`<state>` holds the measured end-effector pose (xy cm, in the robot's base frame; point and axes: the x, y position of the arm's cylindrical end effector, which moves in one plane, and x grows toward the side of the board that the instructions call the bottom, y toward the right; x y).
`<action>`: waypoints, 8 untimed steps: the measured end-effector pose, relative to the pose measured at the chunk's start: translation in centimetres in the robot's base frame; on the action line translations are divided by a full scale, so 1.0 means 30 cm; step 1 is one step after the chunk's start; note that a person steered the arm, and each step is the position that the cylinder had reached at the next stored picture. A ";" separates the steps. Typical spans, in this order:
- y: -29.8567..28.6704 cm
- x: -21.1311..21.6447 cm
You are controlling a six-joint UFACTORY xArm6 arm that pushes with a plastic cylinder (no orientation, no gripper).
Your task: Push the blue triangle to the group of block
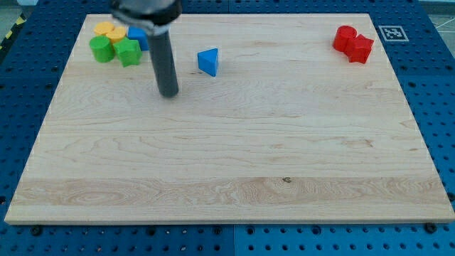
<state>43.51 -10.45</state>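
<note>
The blue triangle [208,61] lies on the wooden board [227,156] at the view's upper left of centre. A group of blocks sits in the top left corner: two yellow blocks [109,30], two green blocks [102,48] [129,52] and a blue block [138,37] partly hidden behind the rod. My tip [168,93] rests on the board to the left of the blue triangle and a little below it, apart from it. It stands to the lower right of the group.
Two red blocks [353,43] sit touching near the board's top right corner. A blue pegboard surface [434,85] surrounds the board. A marker tag [392,33] lies beyond the top right corner.
</note>
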 end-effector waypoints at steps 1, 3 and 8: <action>0.104 0.107; 0.529 -0.155; 0.289 -0.306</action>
<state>34.32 -1.79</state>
